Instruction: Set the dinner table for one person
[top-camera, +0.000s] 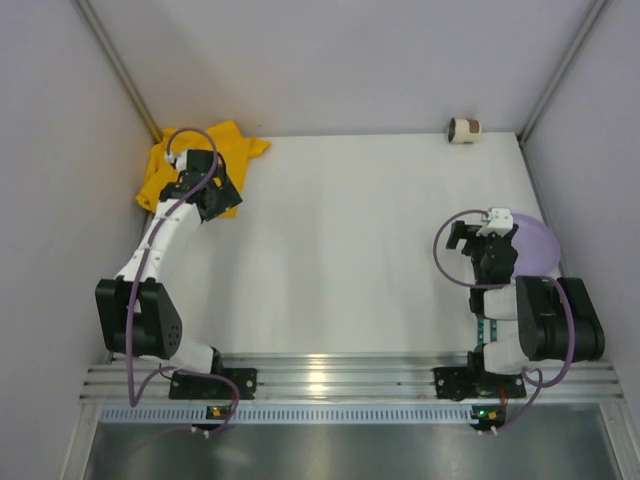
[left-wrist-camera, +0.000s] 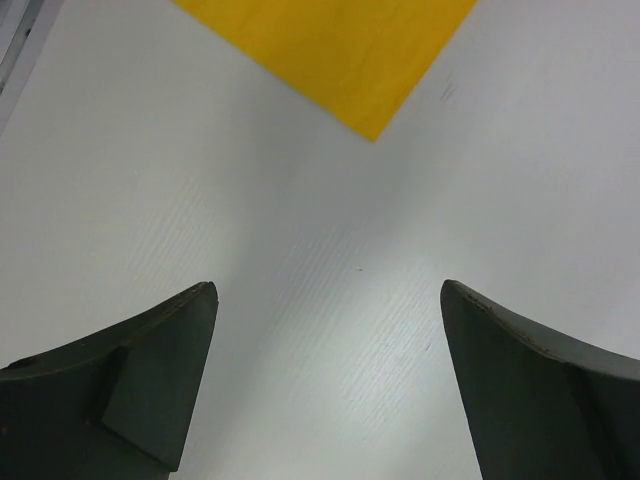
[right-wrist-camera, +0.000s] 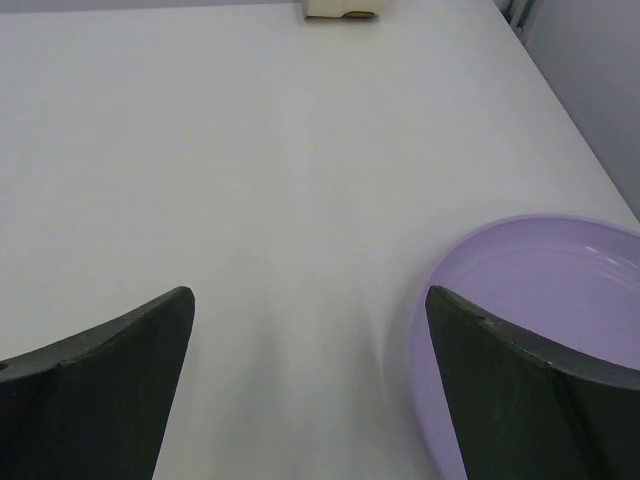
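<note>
From above, the dinner table (top-camera: 350, 250) was a big, flat, white top with gray walls on three sides. Most of its middle was bare, so there was lots of room to move. A crumpled yellow cloth (top-camera: 228, 140) lay in the far left corner. The left gripper (top-camera: 222, 195) was at the cloth's near edge. A small tan cup (top-camera: 464, 129) lay on its side at the far edge. A purple plate (top-camera: 538, 250) sat by the right edge, just beside the right gripper (top-camera: 478, 232).

In the left wrist view, the left gripper (left-wrist-camera: 330, 290) had its jaws wide apart and held nothing. White table showed between them. A corner of the yellow cloth (left-wrist-camera: 340, 50) lay ahead.

In the right wrist view, the right gripper (right-wrist-camera: 310, 292) was also spread wide and held nothing. The purple plate (right-wrist-camera: 540, 290) lay under its right finger. The cup (right-wrist-camera: 342, 9) was far ahead, with bare table between.
</note>
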